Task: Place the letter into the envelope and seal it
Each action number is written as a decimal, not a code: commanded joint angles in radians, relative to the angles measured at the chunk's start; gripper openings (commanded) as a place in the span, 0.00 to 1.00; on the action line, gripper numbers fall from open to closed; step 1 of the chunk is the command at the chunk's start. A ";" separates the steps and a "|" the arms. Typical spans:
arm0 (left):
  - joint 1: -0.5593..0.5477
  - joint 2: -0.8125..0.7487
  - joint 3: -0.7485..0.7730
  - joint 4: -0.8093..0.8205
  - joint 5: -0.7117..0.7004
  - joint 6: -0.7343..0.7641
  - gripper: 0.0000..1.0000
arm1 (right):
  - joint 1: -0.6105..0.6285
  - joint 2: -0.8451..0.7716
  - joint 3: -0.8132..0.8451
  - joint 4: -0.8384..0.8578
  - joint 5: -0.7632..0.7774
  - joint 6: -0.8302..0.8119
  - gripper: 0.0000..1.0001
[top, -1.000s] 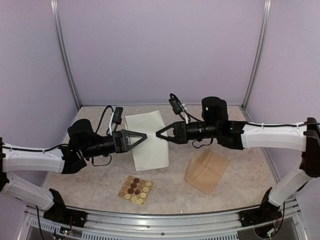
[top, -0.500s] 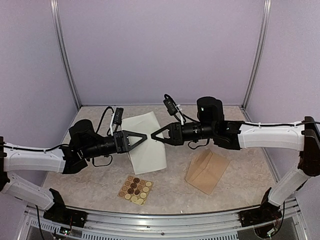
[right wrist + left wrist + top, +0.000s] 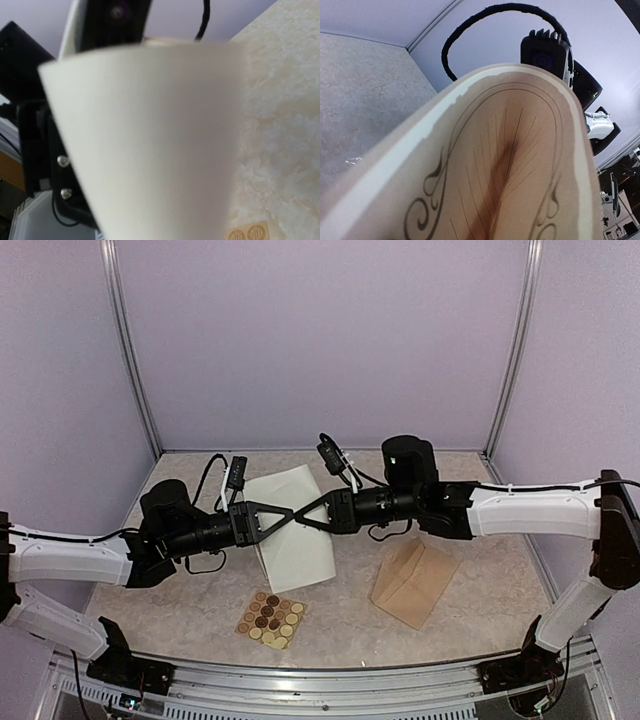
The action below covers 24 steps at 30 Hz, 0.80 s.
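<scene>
Both the left hand (image 3: 288,512) and right hand (image 3: 303,517) meet at the letter (image 3: 300,555), bowing it, apparently for folding; which grips, I cannot tell.

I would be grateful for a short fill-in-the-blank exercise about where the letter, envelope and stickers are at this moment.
1. The right wrist camera sees the plain ___ back of the letter.
2. The left gripper and right gripper meet at the letter, to the ___ of the envelope.
3. The stickers on the sticker sheet are ___ in shape.
Missing words: white; left; round.
</scene>
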 commanded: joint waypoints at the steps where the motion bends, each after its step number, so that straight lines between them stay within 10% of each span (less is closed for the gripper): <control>1: 0.000 0.002 0.019 -0.001 -0.011 0.016 0.14 | 0.019 0.012 0.030 -0.019 0.011 -0.005 0.20; 14: 0.000 -0.049 -0.007 0.095 0.146 0.023 0.00 | -0.021 -0.026 -0.041 0.169 -0.362 -0.006 0.51; 24: 0.000 -0.089 -0.035 0.129 0.117 0.027 0.00 | -0.010 0.005 -0.077 0.244 -0.363 0.059 0.22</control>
